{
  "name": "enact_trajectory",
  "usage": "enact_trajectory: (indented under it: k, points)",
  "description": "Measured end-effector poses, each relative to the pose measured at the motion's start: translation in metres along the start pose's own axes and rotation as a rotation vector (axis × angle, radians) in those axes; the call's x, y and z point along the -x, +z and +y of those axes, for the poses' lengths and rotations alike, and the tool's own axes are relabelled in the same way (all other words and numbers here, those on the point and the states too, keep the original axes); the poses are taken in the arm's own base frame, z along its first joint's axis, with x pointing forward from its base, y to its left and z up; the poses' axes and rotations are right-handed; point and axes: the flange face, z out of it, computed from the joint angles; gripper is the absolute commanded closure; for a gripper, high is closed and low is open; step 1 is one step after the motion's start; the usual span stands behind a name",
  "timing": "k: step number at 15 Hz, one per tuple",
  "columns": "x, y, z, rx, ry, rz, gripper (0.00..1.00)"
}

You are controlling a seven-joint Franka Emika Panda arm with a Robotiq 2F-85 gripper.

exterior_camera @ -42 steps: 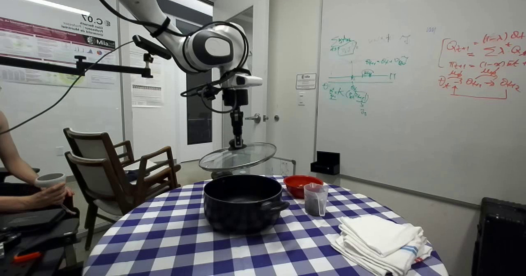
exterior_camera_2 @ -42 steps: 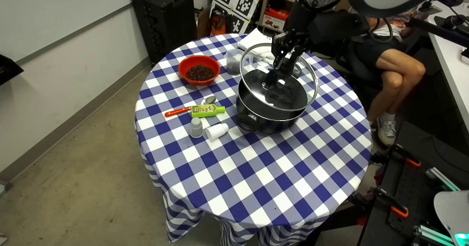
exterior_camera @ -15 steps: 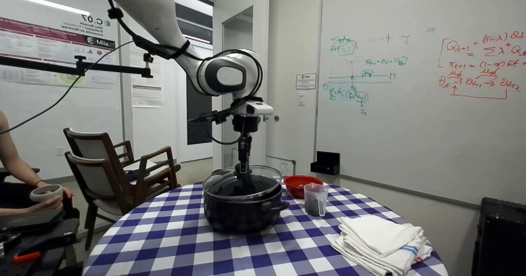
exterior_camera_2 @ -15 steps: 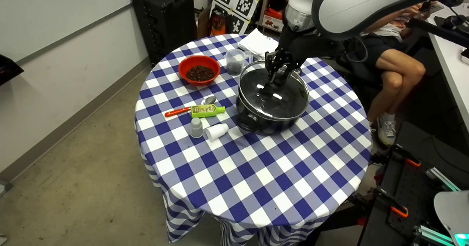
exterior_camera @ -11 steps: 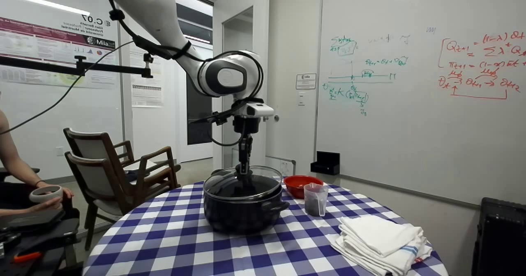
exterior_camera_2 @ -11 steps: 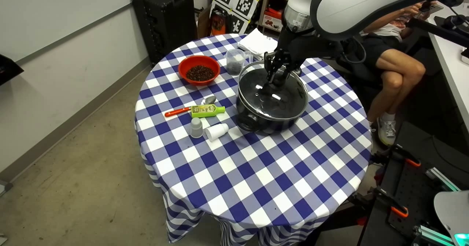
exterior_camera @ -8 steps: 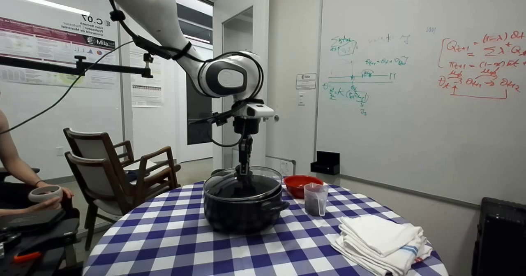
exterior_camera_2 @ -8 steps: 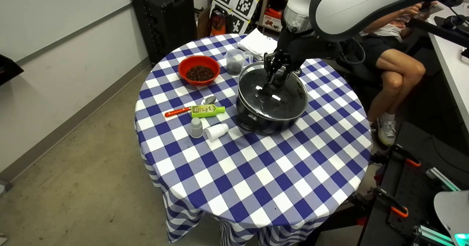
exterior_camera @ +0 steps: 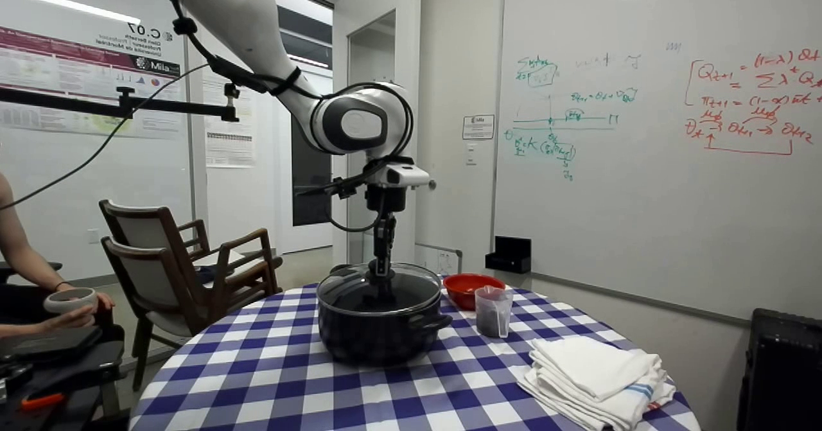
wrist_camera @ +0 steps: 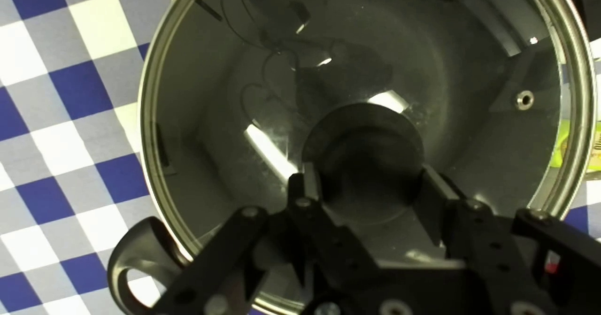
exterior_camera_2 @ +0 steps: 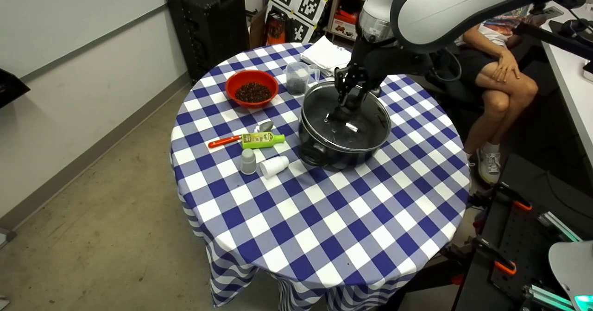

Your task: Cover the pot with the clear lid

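The black pot (exterior_camera: 379,338) stands on the checkered table and also shows in an exterior view (exterior_camera_2: 338,159); its side handle (wrist_camera: 134,258) shows in the wrist view. The clear lid (exterior_camera: 343,295) lies level over the pot's mouth, its rim all round on or at the pot's rim; it also shows in an exterior view (exterior_camera_2: 354,137) and the wrist view (wrist_camera: 211,80). My gripper (exterior_camera: 383,270) points down at the lid's dark knob, with one finger each side of it (wrist_camera: 371,183). The fingers are partly apart; whether they press the knob or stand just clear is too dark to see.
A red bowl (exterior_camera_2: 238,100) of dark beans and a measuring cup (exterior_camera_2: 296,80) stand near the pot. Folded towels (exterior_camera: 597,379), a green bottle (exterior_camera_2: 261,140), a spoon with a red handle (exterior_camera_2: 224,141) and two small cups (exterior_camera_2: 274,166) lie on the table.
The lid came down with my gripper onto the pot. Over the last half second its raised far edge has dropped and it lies level, while my gripper moved only slightly down.
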Motion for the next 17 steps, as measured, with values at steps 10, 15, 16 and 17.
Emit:
enact_trajectory:
  k: [10, 15, 16, 17]
  points:
    - [-0.0012, -0.0053, -0.0041, -0.006, -0.006, 0.009, 0.0]
    - [-0.001, -0.0071, -0.0056, -0.008, -0.009, 0.012, 0.0]
    - [-0.0013, -0.0064, -0.005, -0.007, -0.008, 0.012, 0.0]
    - [-0.0015, -0.006, -0.0047, -0.006, -0.007, 0.011, 0.0]
